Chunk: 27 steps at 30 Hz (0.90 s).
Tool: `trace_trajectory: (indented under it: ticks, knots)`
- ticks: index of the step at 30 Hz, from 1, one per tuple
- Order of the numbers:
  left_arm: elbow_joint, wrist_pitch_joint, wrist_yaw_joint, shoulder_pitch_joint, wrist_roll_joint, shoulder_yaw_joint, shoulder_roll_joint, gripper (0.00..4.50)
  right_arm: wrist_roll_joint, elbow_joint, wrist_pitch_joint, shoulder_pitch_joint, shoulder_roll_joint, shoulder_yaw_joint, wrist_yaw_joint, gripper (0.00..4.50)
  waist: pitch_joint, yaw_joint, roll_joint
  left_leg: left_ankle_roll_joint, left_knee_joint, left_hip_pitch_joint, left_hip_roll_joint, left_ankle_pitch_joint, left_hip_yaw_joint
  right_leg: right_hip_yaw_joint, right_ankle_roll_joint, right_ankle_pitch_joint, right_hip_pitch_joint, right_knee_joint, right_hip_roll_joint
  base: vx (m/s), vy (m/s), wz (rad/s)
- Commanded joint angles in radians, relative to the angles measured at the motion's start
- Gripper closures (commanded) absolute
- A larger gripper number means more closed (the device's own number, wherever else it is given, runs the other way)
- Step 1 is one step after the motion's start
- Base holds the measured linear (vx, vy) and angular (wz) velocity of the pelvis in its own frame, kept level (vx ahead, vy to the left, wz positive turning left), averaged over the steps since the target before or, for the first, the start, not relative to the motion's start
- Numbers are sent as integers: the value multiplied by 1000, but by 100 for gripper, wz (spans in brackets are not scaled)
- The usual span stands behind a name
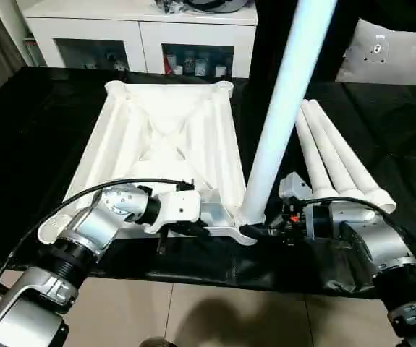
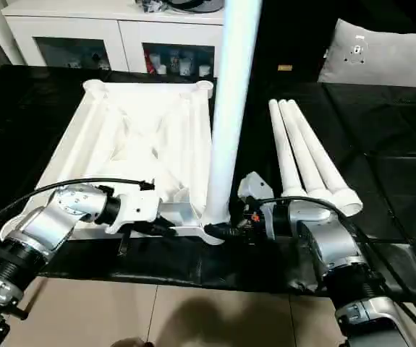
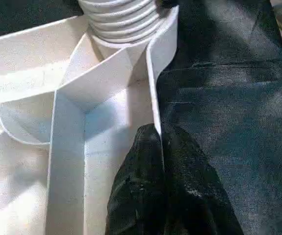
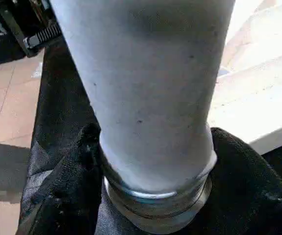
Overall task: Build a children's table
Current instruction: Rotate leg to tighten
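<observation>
At the tabletop's (image 1: pixel 164 137) near corner socket (image 1: pixel 245 230), one leg (image 1: pixel 283 108) stands upright, right gripper (image 1: pixel 255 231) around its base; left gripper (image 1: pixel 211 233) pinches the tabletop's rim.

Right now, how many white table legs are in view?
4: one leg stands upright in the tabletop's near corner socket; three loose legs lie side by side on the black cloth, right of it.

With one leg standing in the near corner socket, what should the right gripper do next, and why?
Probably finish closing on the upright leg and turn it further in. The right gripper sits around the leg's base, and threads still show above the socket. The left gripper is pinching the tabletop wall, steadying it. Three legs wait beside it.
</observation>
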State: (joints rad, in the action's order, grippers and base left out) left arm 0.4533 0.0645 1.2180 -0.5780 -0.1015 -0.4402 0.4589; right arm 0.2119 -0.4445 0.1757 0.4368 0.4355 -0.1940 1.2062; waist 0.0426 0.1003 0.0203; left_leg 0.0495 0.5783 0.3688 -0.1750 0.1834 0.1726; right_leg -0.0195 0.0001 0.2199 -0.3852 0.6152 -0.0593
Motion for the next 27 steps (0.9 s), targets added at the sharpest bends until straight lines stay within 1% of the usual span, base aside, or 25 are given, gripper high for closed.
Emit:
trace_trajectory:
  ticks: [1,2,3,4,5,6,7,8,9,10,11,12,13,15,16,17,18,19,20,21,22,24,25,26,27]
  knots:
    - [-20,-103,-26,53,-23,-31,-24,450,6,2,61,-16,-39,1,-60,171,-61,0,3,-61,-52,-11,-54,114,-10,29,-288,-72,46,-51,-72,0,0,0]
    - [-38,-156,-72,63,-23,-17,-45,450,-16,-20,87,-10,-67,0,-129,172,-55,-4,3,-51,-56,-11,-52,147,-11,27,-287,-21,43,-58,-72,0,0,0]
    - [-47,-181,-96,68,-23,-10,-56,450,-29,-35,101,-5,-83,-1,-167,173,-54,-7,1,-45,-59,-13,-52,161,-11,28,-282,12,43,-62,-73,0,0,0]
    - [-60,-225,-131,74,-15,5,-79,450,-41,-59,98,3,-110,4,-222,173,-51,-12,1,-36,-63,-12,-51,181,-11,28,-277,57,42,-66,-74,0,0,0]
    - [-72,-268,-168,79,-3,23,-105,450,-43,-82,104,14,-141,17,-276,173,-45,-17,10,-9,-69,-16,-50,240,-15,29,-260,185,40,-77,-79,-53,0,-4]
    - [-79,-306,-203,82,8,40,-130,450,-40,-105,107,26,-171,33,-326,173,-42,-24,7,4,-71,-17,-49,272,-15,30,-247,251,38,-83,-79,-59,7,-8]
    - [-85,-376,-279,82,23,70,-188,450,-36,-170,115,59,-233,71,-447,173,-34,-35,4,28,-77,-17,-45,323,-21,29,-215,384,37,-93,-81,-59,7,-8]
    - [-85,-394,-300,81,25,77,-204,450,-35,-190,117,68,-248,82,-479,173,-35,-47,3,47,-77,-25,-44,363,-27,29,-190,474,30,-99,-84,-55,12,-12]
    - [-84,-403,-314,80,25,81,-214,450,-37,-200,114,73,-255,85,-494,173,-37,-55,-1,46,-80,-22,-43,374,-32,27,-166,502,33,-105,-83,-51,16,-11]
    - [-82,-440,-368,75,21,97,-252,450,-49,-239,101,92,-277,95,-555,173,-38,-58,1,43,-81,-22,-43,376,-32,28,-162,496,31,-105,-82,-51,16,-11]
    - [-72,-464,-428,64,18,117,-294,450,-42,-282,103,113,-299,120,-616,173,-39,-62,-2,39,-79,-22,-44,375,-30,29,-167,466,27,-107,-79,0,0,0]
    - [-72,-488,-470,58,15,131,-324,450,-37,-309,109,127,-316,139,-661,173,-39,-63,1,36,-77,-27,-44,377,-28,31,-178,446,22,-108,-78,0,0,0]
    - [-70,-501,-500,52,14,140,-346,450,-37,-325,108,135,-325,148,-686,173,-40,-64,0,32,-75,-27,-43,376,-26,32,-182,438,22,-109,-77,0,0,0]
    - [-69,-510,-527,45,13,146,-371,450,-42,-338,91,139,-332,148,-699,173,-40,-59,-1,17,-74,-25,-42,364,-23,33,-185,408,21,-110,-76,0,0,0]
    - [-91,-516,-527,44,2,130,-390,450,-50,-342,71,137,-339,147,-684,117,-41,-57,-10,7,-74,-23,-43,357,-21,34,-182,399,21,-111,-75,0,0,0]
    - [-91,-516,-527,44,2,130,-390,450,-50,-342,71,137,-339,147,-684,117,-40,-55,-8,3,-75,-20,-43,351,-23,34,-181,398,23,-109,-77,0,0,0]
    - [-107,-524,-516,48,-13,113,-388,450,-57,-347,52,135,-343,151,-674,103,-41,-54,-6,2,-76,-19,-44,347,-24,33,-179,396,24,-108,-77,0,0,0]
    - [-109,-526,-515,48,-16,110,-387,450,-59,-345,46,133,-341,152,-669,100,-43,-53,-5,-1,-76,-17,-45,335,-23,34,-181,375,24,-106,-78,0,0,0]
    - [-107,-520,-522,50,-27,108,-375,450,-59,-341,32,128,-337,154,-664,81,-47,-49,-3,-5,-75,-16,-47,310,-22,35,-187,325,25,-103,-77,0,0,0]
    - [-101,-510,-523,52,-34,107,-360,450,-54,-335,21,123,-332,157,-655,70,-47,-48,-4,-10,-75,-13,-47,287,-20,35,-199,273,27,-99,-74,0,0,0]
    - [-90,-500,-529,52,-47,108,-335,450,-48,-333,-5,119,-322,169,-637,63,-47,-46,-3,-12,-75,-12,-46,283,-20,34,-202,260,28,-97,-74,0,0,0]
    - [-75,-483,-537,50,-64,106,-310,450,-42,-311,-29,105,-304,172,-605,53,-47,-43,-3,-21,-75,-11,-46,283,-19,34,-200,247,30,-96,-75,0,0,0]
    - [-69,-464,-522,50,-71,98,-287,450,-36,-282,-43,88,-283,173,-577,43,-47,-42,-4,-23,-74,-13,-47,282,-19,34,-202,242,29,-97,-74,0,0,0]
    - [-63,-446,-507,51,-77,91,-268,450,-32,-257,-59,75,-264,173,-548,43,-47,-36,-4,-25,-73,-13,-47,273,-18,35,-197,232,30,-97,-74,0,0,0]
    - [-55,-422,-489,50,-84,82,-248,450,-26,-226,-82,59,-240,172,-505,31,-49,-36,-4,-28,-73,-11,-47,265,-18,35,-199,219,32,-95,-74,0,0,0]
